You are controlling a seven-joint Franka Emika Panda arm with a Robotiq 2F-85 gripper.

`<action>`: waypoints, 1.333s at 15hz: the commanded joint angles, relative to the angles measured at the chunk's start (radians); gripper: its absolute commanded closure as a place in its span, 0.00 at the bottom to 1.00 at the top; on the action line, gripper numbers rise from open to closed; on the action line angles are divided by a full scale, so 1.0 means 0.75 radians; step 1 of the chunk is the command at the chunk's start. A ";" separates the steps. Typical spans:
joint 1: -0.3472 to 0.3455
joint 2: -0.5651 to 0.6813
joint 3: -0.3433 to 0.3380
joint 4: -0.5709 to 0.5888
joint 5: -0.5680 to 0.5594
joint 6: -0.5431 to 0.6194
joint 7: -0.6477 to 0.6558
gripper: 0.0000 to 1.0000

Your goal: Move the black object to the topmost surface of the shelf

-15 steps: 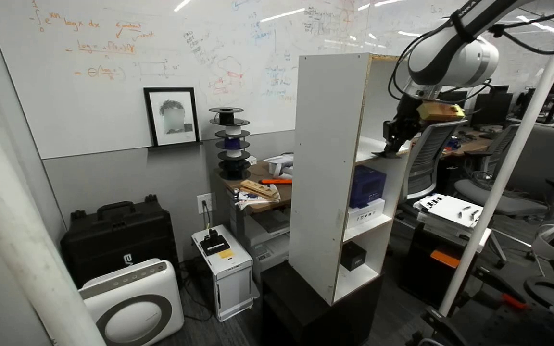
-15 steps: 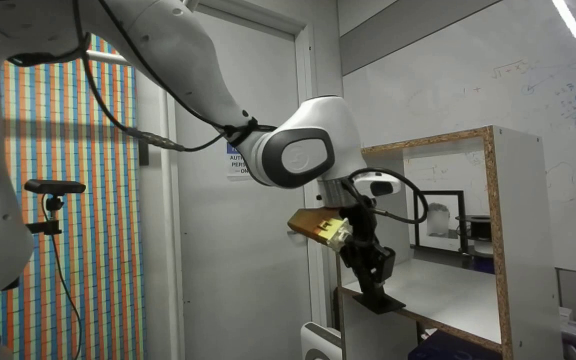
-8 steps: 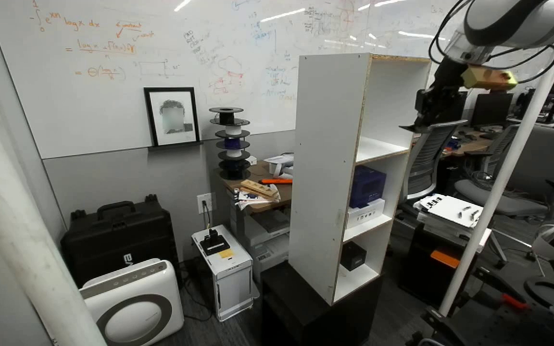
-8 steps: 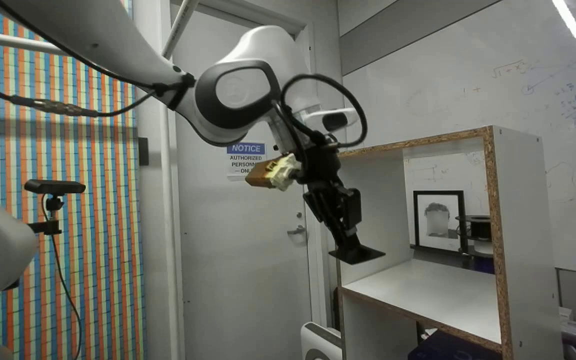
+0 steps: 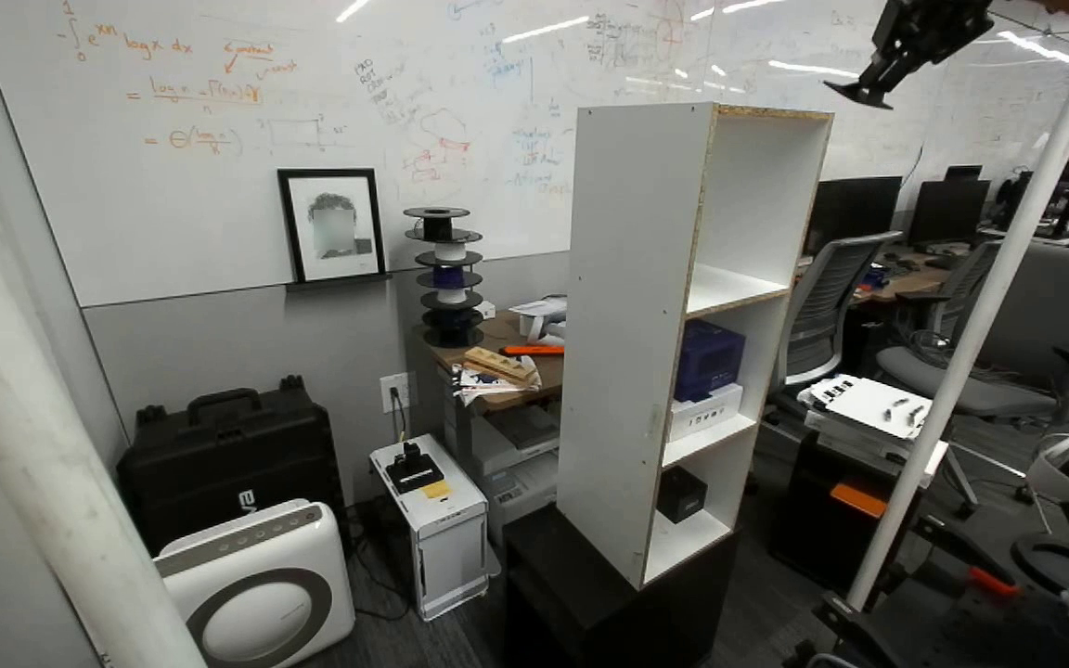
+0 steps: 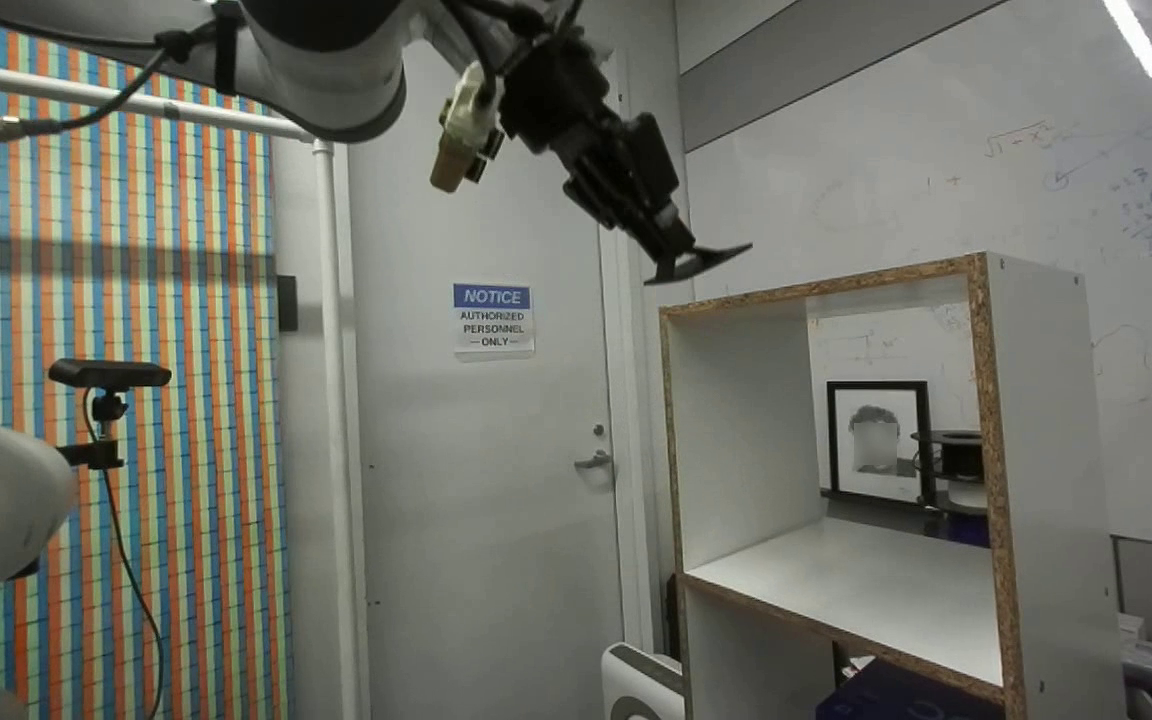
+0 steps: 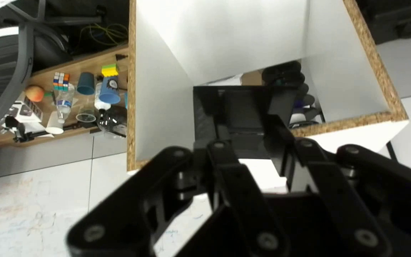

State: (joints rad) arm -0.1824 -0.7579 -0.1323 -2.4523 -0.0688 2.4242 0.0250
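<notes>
The shelf (image 5: 637, 278) is a tall white open-fronted unit; its upper front edge shows in an exterior view (image 6: 836, 280) and its particleboard rim in the wrist view (image 7: 131, 89). The black object (image 6: 711, 262), with a thin flat base, hangs tilted at my fingertips; it also shows in an exterior view (image 5: 855, 95) and the wrist view (image 7: 243, 103). My gripper (image 6: 671, 240) is shut on it, fingers a little apart around it, in front of and higher than the shelf's top edge. The gripper shows at the upper right too (image 5: 880, 74). The shelf's top surface is mostly hidden.
A dark-blue block (image 5: 709, 360) sits on a white box (image 5: 706, 411) in the middle compartment. A black box (image 5: 680, 494) sits in the bottom compartment. A white pole (image 5: 980, 325) stands to the right of the shelf. A whiteboard (image 6: 936, 180) is behind it.
My gripper has risen from the upper compartment's floor to above the shelf's top edge, carrying the black object. The wrist has tilted, and the black object with it. The shelf has not moved.
</notes>
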 commanded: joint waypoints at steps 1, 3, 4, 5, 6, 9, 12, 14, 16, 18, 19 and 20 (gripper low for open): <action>-0.009 0.113 -0.006 0.209 0.042 0.003 0.067 0.85; 0.002 0.212 -0.020 0.317 0.066 0.008 0.089 0.85; 0.005 0.262 -0.026 0.366 0.077 0.006 0.095 0.85; 0.009 0.329 -0.032 0.426 0.088 0.002 0.101 0.85; 0.011 0.393 -0.036 0.484 0.103 -0.002 0.106 0.85; 0.020 0.599 -0.054 0.666 0.145 -0.031 0.101 0.85; 0.018 0.799 -0.064 0.844 0.182 -0.072 0.101 0.85; 0.016 0.903 -0.065 0.949 0.205 -0.114 0.094 0.84; 0.011 0.973 -0.058 1.028 0.204 -0.161 0.100 0.82; 0.009 1.016 -0.053 1.089 0.196 -0.205 0.096 0.46; 0.011 1.024 -0.049 1.107 0.201 -0.235 0.082 0.42; 0.012 1.027 -0.046 1.119 0.194 -0.259 0.080 0.38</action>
State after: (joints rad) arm -0.1808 -0.0221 -0.1674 -1.7037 0.0646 2.3013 0.0926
